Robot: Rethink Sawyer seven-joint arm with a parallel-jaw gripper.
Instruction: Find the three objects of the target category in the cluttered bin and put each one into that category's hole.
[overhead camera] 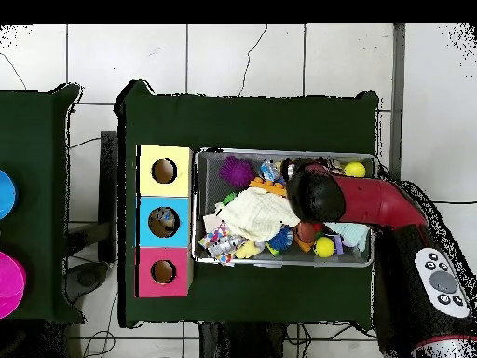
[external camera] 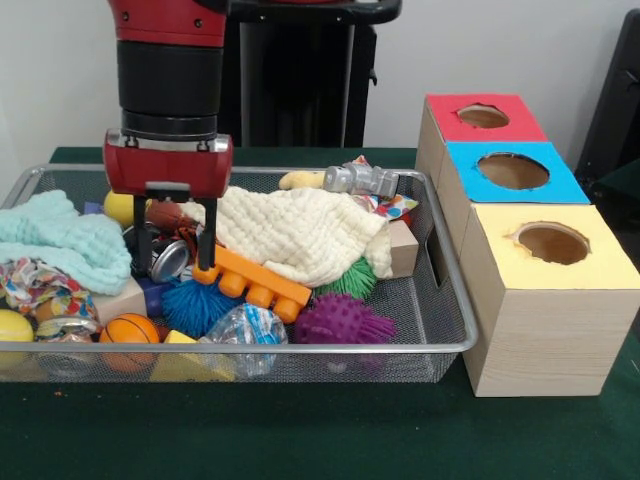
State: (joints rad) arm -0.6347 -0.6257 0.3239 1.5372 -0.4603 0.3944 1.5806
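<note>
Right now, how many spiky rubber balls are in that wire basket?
3: a blue one near the orange block, a purple one at the front, a green one under the cream cloth. Clutter may hide more.

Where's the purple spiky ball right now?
Front view: the purple spiky ball lies in the bin near its front rim, right of the orange block.

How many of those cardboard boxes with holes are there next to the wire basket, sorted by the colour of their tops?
Red-topped tan cardboard box: 1
Blue-topped tan cardboard box: 1
Yellow-topped tan cardboard box: 1
Total: 3, standing in a row beside the silver wire-mesh basket.
</note>
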